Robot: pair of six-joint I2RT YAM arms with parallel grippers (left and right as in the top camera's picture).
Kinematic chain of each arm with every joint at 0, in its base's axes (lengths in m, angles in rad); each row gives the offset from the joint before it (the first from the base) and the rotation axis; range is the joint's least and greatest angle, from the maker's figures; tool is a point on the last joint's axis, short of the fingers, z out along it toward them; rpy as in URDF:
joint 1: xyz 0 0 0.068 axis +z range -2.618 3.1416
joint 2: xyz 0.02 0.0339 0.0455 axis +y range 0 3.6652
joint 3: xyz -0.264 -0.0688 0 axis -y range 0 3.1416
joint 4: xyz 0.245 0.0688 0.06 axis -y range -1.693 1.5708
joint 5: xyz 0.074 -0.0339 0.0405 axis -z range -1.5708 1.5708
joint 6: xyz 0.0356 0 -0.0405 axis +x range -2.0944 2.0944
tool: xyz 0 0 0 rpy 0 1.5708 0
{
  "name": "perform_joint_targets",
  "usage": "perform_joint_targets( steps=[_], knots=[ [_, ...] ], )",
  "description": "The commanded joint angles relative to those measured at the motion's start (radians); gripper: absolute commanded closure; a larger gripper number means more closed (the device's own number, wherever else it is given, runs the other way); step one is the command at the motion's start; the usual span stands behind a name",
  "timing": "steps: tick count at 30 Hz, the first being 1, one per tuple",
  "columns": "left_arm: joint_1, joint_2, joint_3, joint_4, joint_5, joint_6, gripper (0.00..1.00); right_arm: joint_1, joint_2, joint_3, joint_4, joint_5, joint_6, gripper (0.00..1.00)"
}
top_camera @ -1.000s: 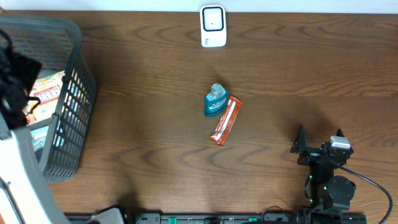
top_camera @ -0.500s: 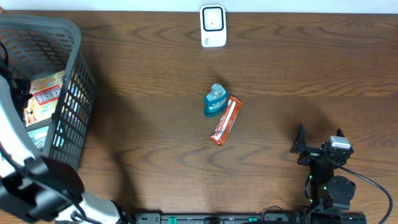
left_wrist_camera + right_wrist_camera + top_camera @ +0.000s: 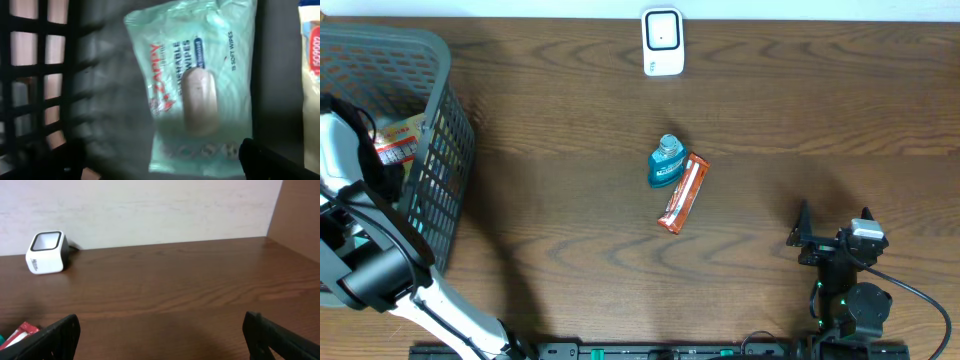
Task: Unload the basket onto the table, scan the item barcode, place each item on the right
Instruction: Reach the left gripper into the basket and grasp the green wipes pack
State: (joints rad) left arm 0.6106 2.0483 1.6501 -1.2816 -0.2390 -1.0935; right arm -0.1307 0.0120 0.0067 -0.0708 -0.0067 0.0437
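Treat wipes pack (image 3: 220, 60), centre frame, as probably light, soft and slick-filmed; grip across its long edges with left gripper (image 3: 167, 160), spread wide and empty like right gripper (image 3: 160, 340).

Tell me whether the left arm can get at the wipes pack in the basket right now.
Probably yes. The left arm is over the basket, open fingers above the wipes pack, which lies uncovered; the basket wall stands off to one side.
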Motion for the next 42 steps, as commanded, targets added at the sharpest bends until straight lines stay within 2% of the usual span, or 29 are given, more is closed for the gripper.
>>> perform_joint_targets(
  steps=[1, 13, 14, 17, 19, 24, 34, 37, 42],
  knots=[
    [0.009, 0.0, -0.063, 0.055, -0.022, -0.031, 0.02, -0.004, -0.006, -0.001, -0.005, 0.005, 0.0, 0.01],
    [0.009, 0.0, -0.276, 0.308, -0.055, -0.026, 0.01, -0.004, -0.006, -0.001, -0.005, 0.005, 0.0, 0.01],
    [0.009, 0.0, -0.29, 0.316, -0.055, -0.026, 0.04, -0.004, -0.006, -0.001, -0.005, 0.005, 0.0, 0.01],
    [0.009, 0.0, -0.299, 0.314, -0.055, -0.026, 0.44, -0.004, -0.006, -0.001, -0.005, 0.005, 0.0, 0.01],
    [0.009, -0.001, -0.298, 0.304, -0.055, -0.026, 0.65, -0.004, -0.006, -0.001, -0.005, 0.005, 0.0, 0.01],
    [0.009, -0.003, -0.298, 0.289, -0.063, -0.026, 0.92, -0.004, -0.006, -0.001, -0.005, 0.005, 0.0, 0.01],
    [0.009, -0.101, -0.205, 0.182, -0.061, -0.026, 0.93, -0.004, -0.006, -0.001, -0.005, 0.005, 0.0, 0.01],
    [0.009, -0.196, -0.17, 0.16, -0.048, -0.025, 0.93, -0.004, -0.006, -0.001, -0.005, 0.005, 0.0, 0.01],
    [0.009, -0.387, -0.124, 0.164, 0.073, -0.018, 0.92, -0.004, -0.006, -0.001, -0.005, 0.005, 0.0, 0.01]
  ],
)
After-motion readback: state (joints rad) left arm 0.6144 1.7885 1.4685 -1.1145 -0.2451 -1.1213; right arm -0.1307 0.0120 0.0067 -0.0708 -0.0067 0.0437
